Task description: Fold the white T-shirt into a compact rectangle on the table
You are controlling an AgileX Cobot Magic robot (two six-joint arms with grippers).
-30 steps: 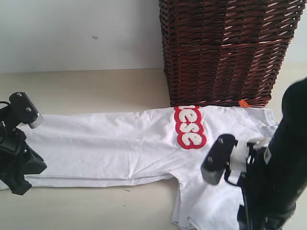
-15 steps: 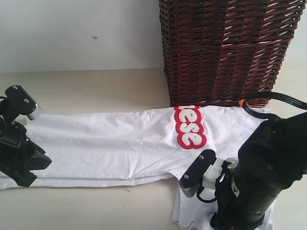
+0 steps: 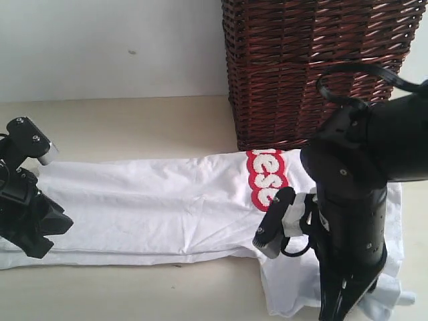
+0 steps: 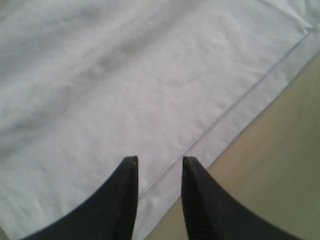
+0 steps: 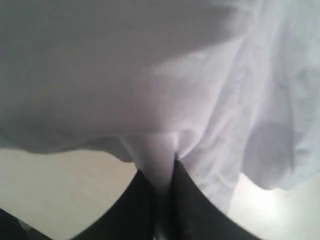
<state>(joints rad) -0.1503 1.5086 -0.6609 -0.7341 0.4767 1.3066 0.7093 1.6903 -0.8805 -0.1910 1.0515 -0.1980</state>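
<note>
The shirt (image 3: pixel 167 207) is laid out along the table (image 3: pixel 134 127), just in front of the basket (image 3: pixel 301 67). Its long axis is run from side to side in the exterior view, with the hem at the left and the red lettering (image 3: pixel 266 179) and shoulders at the right. And there it is: the right pincer (image 5: pixel 158 172) is closed tight on a pinch of white cloth at the shoulder end, and the fabric around that pinch is seen bunched and raised. At the other end the left pincer (image 4: pixel 159 161) is held low over the hem (image 4: pixel 240 115), its jaws narrowly parted, nothing caught between them. The hem's edge is crossed just ahead of the tips, with bare table beyond it. So the whole body of the shirt is stretched away from the right pincer toward the left arm, and on that line the next move is judged to turn: the gripped end would be carried along the long axis, over the lettering, toward the hem. The right arm is plainly the nearer one for that fold. The left is placed only for the hem, which may need to be pinned so that the cloth is not dragged.
</note>
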